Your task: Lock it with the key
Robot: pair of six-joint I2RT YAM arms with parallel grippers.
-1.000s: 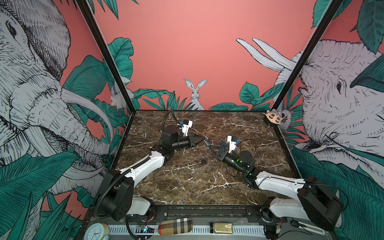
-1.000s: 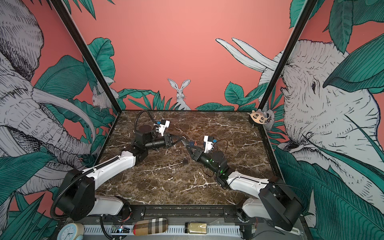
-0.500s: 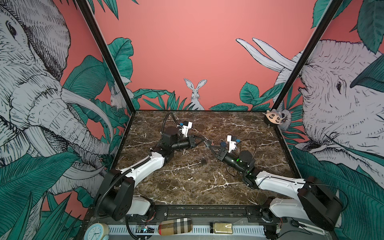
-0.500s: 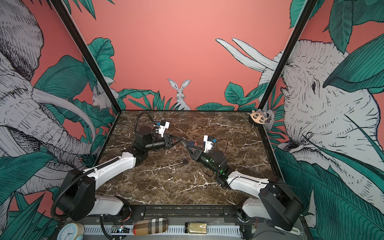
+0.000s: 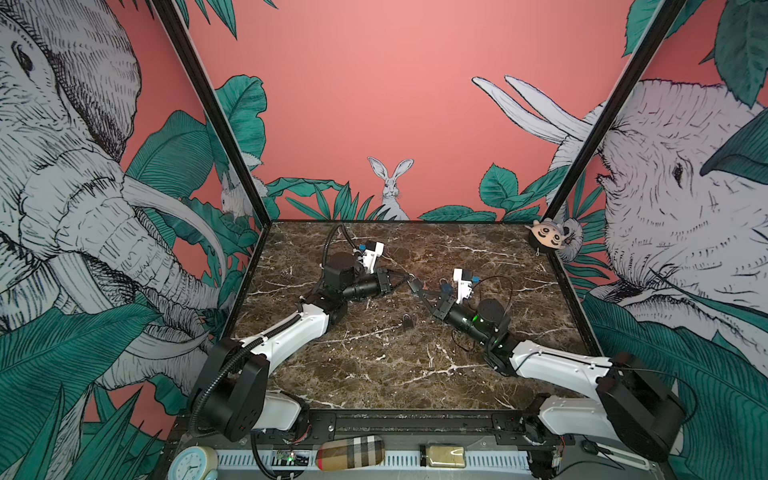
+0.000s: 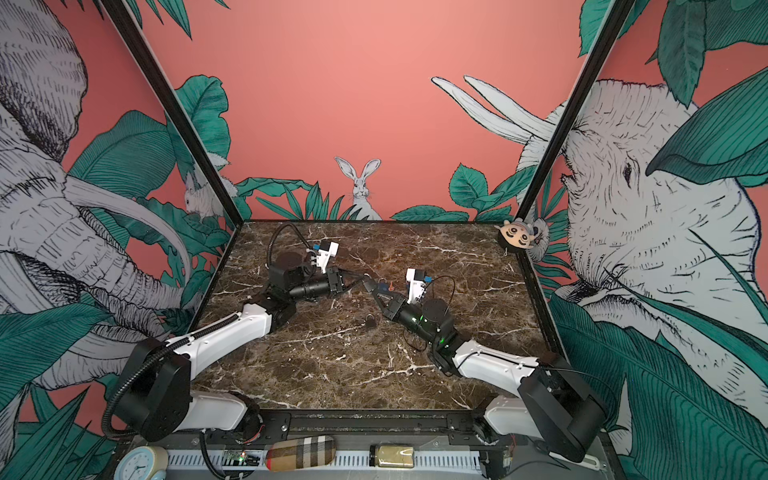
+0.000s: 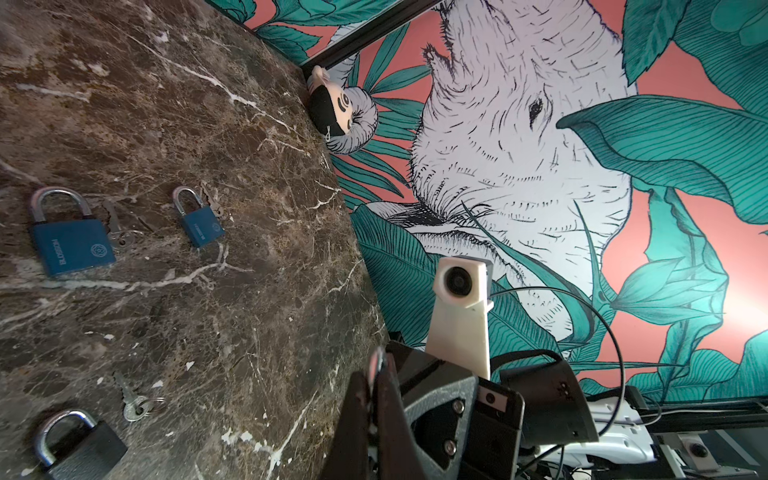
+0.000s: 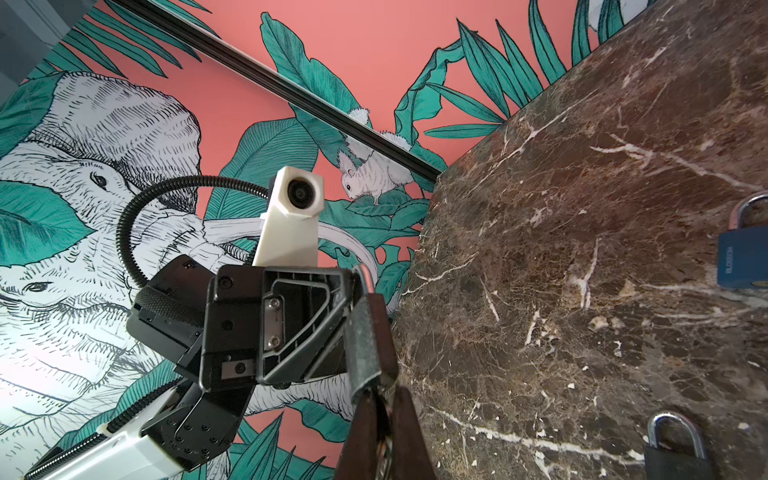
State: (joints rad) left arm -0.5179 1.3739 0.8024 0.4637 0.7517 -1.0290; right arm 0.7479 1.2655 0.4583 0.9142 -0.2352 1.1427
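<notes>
Pincers are both shut tight. The left pincer (image 7: 374,386) grips a grey lock (image 8: 365,340); the right pincer (image 8: 384,399) pinches right next to it, its catch hidden.

**Four padlocks, keys in three spots**

Four padlocks: a large blue padlock (image 7: 68,245), a small blue padlock (image 7: 201,226), a black padlock (image 7: 83,449), and a grey padlock (image 8: 365,332) held off the marble table (image 5: 374,374). Keys (image 7: 134,407) lie at three spots there; the number in each cannot be told. Two robot arms (image 5: 291,332), two wrist cameras (image 7: 459,282), one plush toy (image 5: 548,237). At the front there is one clock (image 5: 193,463), one plaid case (image 5: 351,453) and one jar (image 5: 441,456).
</notes>
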